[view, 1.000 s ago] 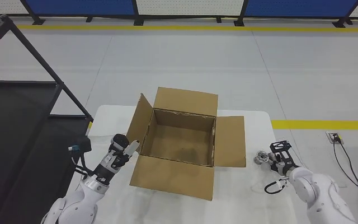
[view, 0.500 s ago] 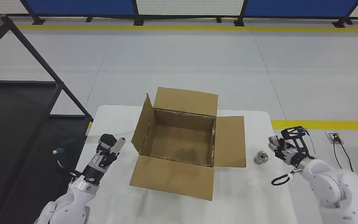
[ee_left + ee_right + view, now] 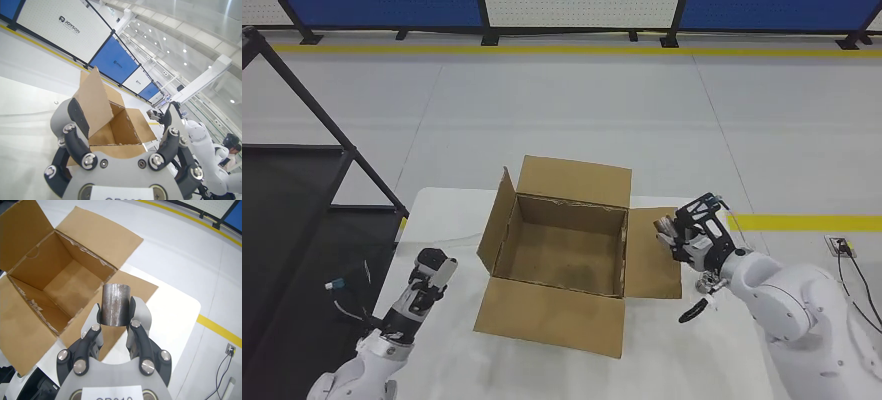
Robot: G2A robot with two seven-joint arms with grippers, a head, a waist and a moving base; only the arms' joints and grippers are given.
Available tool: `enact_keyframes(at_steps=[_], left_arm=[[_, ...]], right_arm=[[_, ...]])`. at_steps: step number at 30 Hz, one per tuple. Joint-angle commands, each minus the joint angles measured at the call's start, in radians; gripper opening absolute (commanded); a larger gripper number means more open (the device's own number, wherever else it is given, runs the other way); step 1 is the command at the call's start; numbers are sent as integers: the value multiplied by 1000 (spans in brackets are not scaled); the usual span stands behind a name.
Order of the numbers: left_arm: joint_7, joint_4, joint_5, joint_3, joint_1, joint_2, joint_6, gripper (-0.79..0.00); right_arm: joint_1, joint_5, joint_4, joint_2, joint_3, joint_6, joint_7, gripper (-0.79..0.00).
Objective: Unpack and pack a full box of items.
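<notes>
Right wrist view gives the clearest read: the right gripper (image 3: 115, 310) is clamped on a steel cylinder (image 3: 115, 303). Its pads pinch the lower half, and the rest of the cylinder stands free beyond the fingertips. In the top view that gripper (image 3: 679, 236) hangs at centre right of the frame, over the right flap (image 3: 652, 275) of the box (image 3: 552, 318). The box sits mid-frame on the table (image 3: 442, 215), flaps open, floor bare. The left gripper (image 3: 436, 271) is at lower left of the frame, beside the box but apart from it, jaws spread wide and holding nothing.

The step in hand looks like packing the cylinder into the box. To do it well, the gripper should cross fully past the right wall, not just the flap, before descending. It should go down close to the floor before letting go, since a dropped round metal piece would probably roll or dent the cardboard. Setting it on a flat end near a corner leaves room for other items. The hold is low on the cylinder, so a slow, level carry guards against tipping.
</notes>
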Motion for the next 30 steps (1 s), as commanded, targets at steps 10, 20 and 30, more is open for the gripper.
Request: enact_keyframes(at_steps=[10, 20, 30], left_arm=[[-138, -39, -7, 146, -9, -5, 11, 0], [-49, 82, -5, 237, -187, -27, 152, 0], [53, 79, -27, 198, -176, -33, 215, 0]], right_arm=[[96, -8, 52, -17, -99, 59, 12, -785], [81, 12, 71, -19, -112, 32, -9, -785], [320, 104, 303, -74, -341, -80, 45, -785]])
